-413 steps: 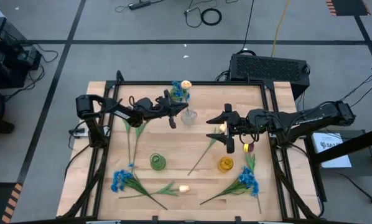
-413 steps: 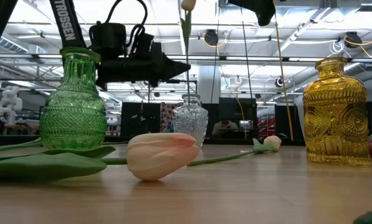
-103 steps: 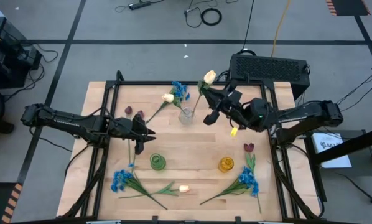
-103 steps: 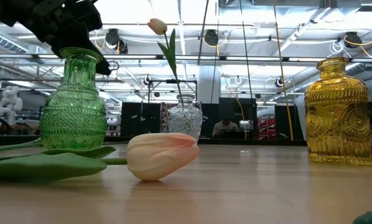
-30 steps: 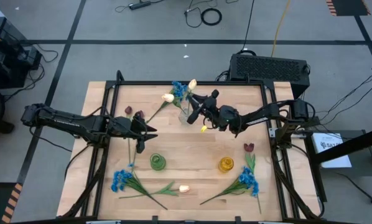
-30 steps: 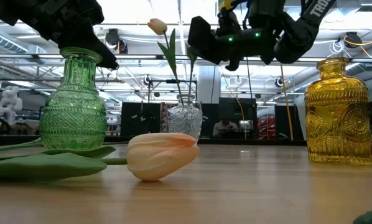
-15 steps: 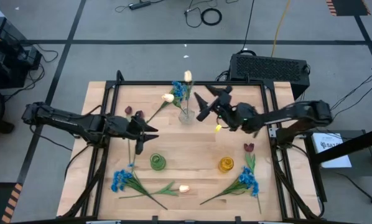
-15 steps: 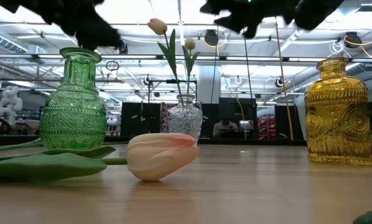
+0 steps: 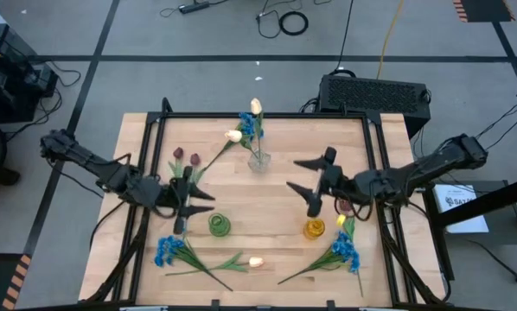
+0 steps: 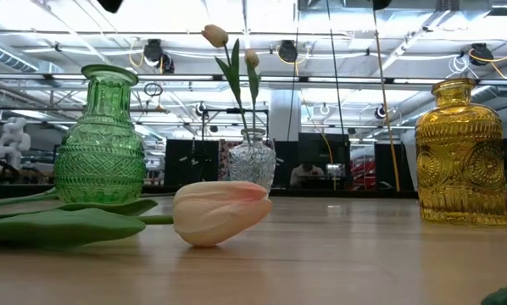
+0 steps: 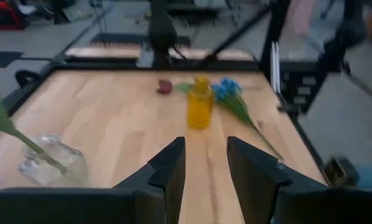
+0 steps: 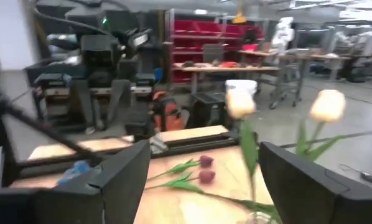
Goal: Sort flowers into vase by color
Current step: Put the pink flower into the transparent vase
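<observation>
Right claw [image 9: 313, 179] wide open, empty, hovering over the table [image 9: 241, 194] between the clear vase [image 9: 258, 161] and the yellow vase [image 9: 315, 229] — apart from both. Clear vase holds two cream tulips [image 9: 256, 106] upright, a blue bloom lying behind it; those flowers sit well behind the right claw. Dark red tulip [image 9: 345, 206] lies just beside that claw's arm. Left claw [image 9: 192, 200] near the green vase [image 9: 219, 225], fingers [image 11: 171, 168] narrowly parted, nothing between them. Two dark red tulips [image 9: 186, 155] lie just beyond it. Blue flowers [image 9: 168, 250] and a cream tulip [image 9: 256, 261] lie at the near edge — a second blue bunch [image 9: 345, 252] right of the yellow vase.
</observation>
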Robot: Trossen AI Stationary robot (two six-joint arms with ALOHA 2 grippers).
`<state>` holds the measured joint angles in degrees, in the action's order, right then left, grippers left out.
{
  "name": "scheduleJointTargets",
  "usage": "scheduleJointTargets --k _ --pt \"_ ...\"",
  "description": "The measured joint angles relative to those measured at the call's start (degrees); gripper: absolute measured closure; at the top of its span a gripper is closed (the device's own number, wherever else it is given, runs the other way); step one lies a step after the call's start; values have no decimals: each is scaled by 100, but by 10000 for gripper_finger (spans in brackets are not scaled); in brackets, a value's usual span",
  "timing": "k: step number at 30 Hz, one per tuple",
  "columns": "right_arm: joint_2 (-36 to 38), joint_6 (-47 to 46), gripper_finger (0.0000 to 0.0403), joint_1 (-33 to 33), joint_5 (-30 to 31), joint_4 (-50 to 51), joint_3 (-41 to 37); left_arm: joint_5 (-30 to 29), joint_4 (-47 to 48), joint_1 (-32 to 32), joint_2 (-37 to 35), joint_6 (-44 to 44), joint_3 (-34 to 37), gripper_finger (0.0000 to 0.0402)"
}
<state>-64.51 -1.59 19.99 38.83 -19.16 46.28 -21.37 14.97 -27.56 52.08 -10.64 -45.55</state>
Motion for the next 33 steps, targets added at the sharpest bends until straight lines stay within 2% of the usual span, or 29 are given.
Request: scheduleJointTargets --k 7,17,24,33 --pt "2 87 122 179 15 -60 0 -356 789 -1038 1251 -461 -779 276" --pt "2 114 122 424 13 -61 0 -350 797 -2214 3113 -835 -1941 276" --pt "2 248 122 431 13 -78 0 299 700 -2401 3943 -1940 -2216 276" --pt "2 294 122 457 9 -293 0 184 828 -2319 4731 -3192 -2216 276"
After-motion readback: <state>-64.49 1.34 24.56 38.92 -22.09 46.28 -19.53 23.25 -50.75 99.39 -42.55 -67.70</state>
